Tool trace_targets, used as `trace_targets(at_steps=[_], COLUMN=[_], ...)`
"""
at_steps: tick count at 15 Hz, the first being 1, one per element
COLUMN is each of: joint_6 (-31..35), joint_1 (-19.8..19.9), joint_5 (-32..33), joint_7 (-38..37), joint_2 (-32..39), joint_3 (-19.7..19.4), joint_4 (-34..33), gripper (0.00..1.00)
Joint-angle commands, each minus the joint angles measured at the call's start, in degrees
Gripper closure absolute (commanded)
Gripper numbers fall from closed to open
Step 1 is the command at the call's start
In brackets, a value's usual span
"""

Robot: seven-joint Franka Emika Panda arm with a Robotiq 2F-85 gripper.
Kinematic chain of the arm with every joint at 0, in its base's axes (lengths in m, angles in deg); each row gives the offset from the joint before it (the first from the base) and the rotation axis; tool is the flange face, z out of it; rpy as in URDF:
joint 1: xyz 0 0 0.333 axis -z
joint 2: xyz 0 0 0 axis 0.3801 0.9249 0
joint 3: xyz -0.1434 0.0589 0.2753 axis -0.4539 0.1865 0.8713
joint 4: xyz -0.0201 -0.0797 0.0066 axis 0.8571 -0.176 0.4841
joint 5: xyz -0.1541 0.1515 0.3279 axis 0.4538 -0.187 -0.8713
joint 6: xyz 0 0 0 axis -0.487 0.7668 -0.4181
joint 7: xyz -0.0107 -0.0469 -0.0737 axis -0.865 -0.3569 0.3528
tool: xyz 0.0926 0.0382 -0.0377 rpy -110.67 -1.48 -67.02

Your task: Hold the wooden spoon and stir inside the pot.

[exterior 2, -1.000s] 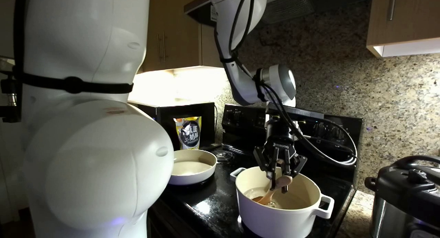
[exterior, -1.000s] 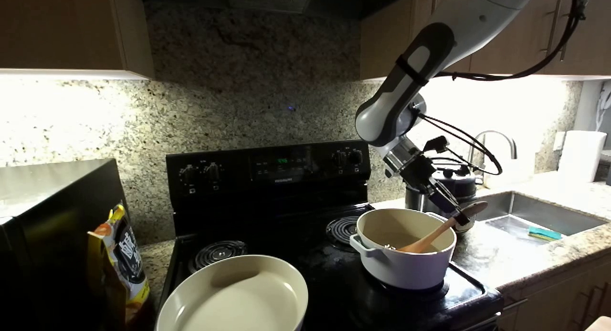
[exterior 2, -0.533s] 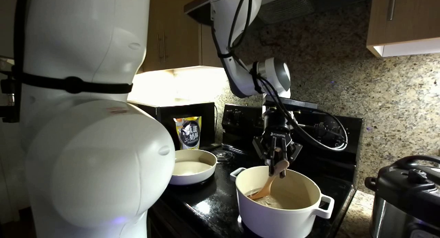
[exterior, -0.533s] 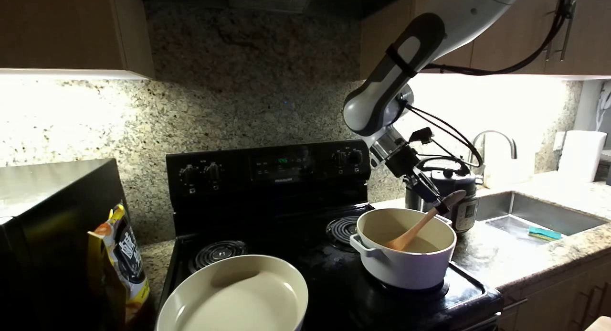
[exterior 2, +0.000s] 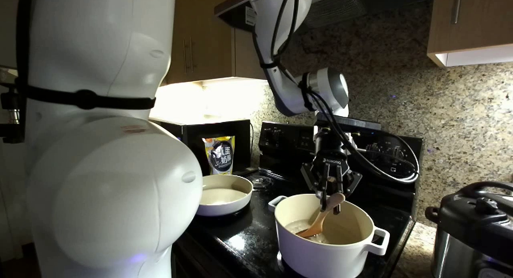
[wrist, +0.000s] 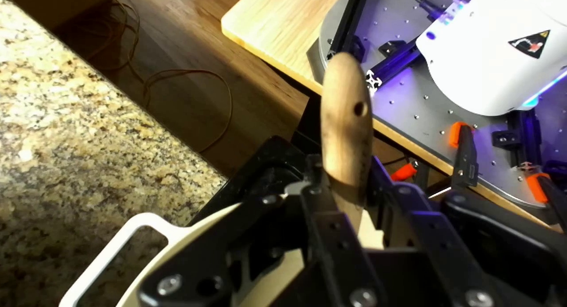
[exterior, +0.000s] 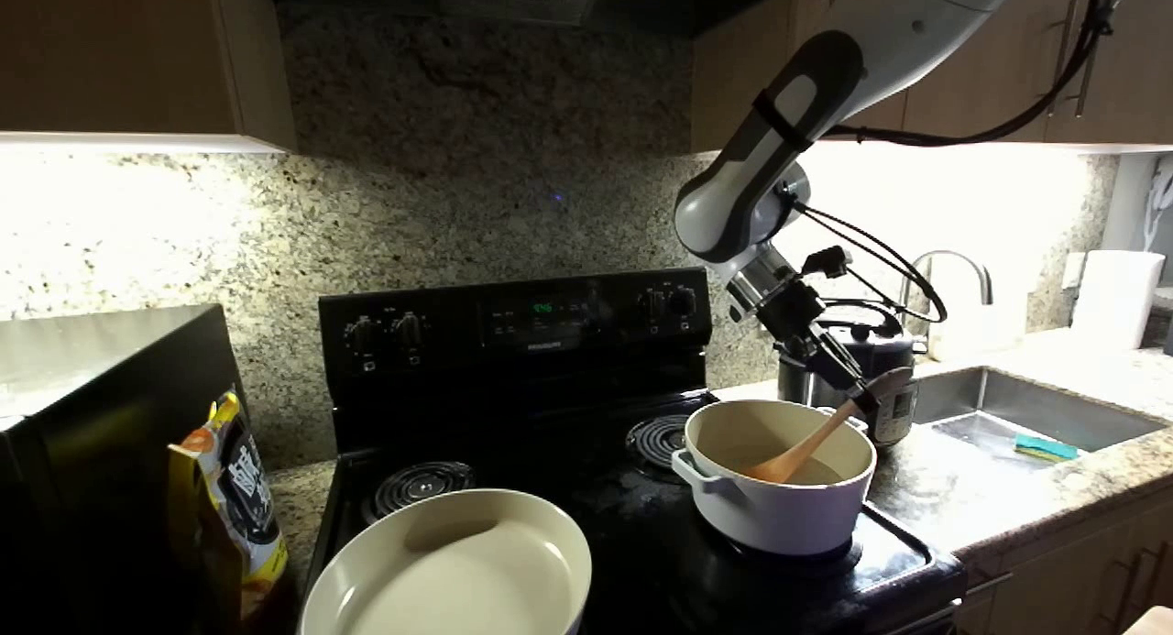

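Wooden spoon [exterior: 829, 425] leaning inside the pot [exterior: 779, 518]

In an exterior view, a shallow cream pan [exterior: 467, 575] is sitting near, at left on the stove [exterior: 623, 534]. Farther off at right, the pot is holding the spoon's broad end, and above it I am pinching the handle in my gripper [exterior: 864, 398], the tail slanting up to the right. Beyond, a steel-and-black cooker [exterior: 884, 349] is standing.

Wooden spoon [exterior: 806, 449]: light tan, hole near handle end; tilted, broad end down inside the pot [exterior 2: 320, 258], handle reaching above the rim. Pot: round, white outside, cream inside, two side handles; upright on the black stovetop [exterior: 632, 562].
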Motion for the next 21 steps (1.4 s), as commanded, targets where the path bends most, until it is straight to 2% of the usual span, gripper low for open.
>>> trace_targets(at_steps=[1, 6, 15, 21], joint_6=[1.66, 2.72, -2.01, -1.97], joint_1=[1.38, 1.33, 0.41, 1.37], joint_5=[-0.15, -0.16, -2.63, -2.62], joint_7=[1.13, 1.63, 2.15, 2.35], joint_2=[-0.28, -0.42, 1.09, -0.49], joint_3=[-0.63, -0.41, 1.28, 0.19], joint_4=[3.89, 7.44, 0.77, -0.91], gripper=[0.92, 0.92, 0.92, 0.92])
